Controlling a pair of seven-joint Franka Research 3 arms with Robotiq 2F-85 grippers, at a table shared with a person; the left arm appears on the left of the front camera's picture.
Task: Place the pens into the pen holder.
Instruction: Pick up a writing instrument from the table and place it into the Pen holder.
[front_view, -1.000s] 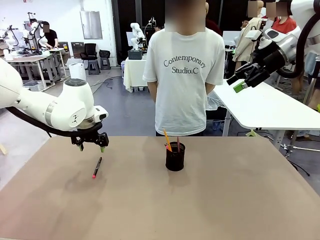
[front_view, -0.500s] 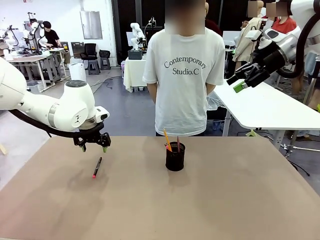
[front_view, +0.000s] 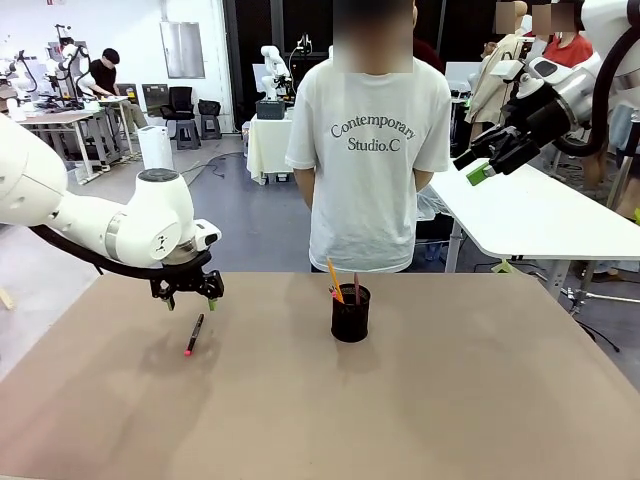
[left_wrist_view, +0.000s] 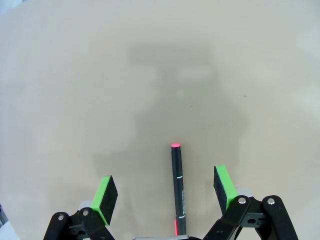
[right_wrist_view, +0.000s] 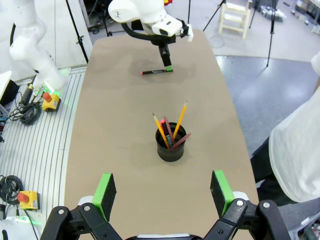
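A black pen (front_view: 194, 334) with a red-pink end lies flat on the brown table (front_view: 400, 410), left of centre. My left gripper (front_view: 190, 296) hovers open just above its far end. In the left wrist view the pen (left_wrist_view: 177, 190) lies between the green pads (left_wrist_view: 106, 196), pink tip pointing away. The black mesh pen holder (front_view: 350, 313) stands mid-table with a yellow pencil and reddish pens sticking out. My right gripper (front_view: 480, 160) is open, raised high at the right. From its wrist view the holder (right_wrist_view: 171, 145) and the lying pen (right_wrist_view: 156, 71) appear below.
A person in a white T-shirt (front_view: 368, 150) stands at the far edge, hands behind the back. A white table (front_view: 540, 215) stands at the right beyond the work surface. The table's near half and right side are bare.
My left gripper has shifted slightly right and lowered toward the pen. The right arm, the pen and the holder have stayed put.
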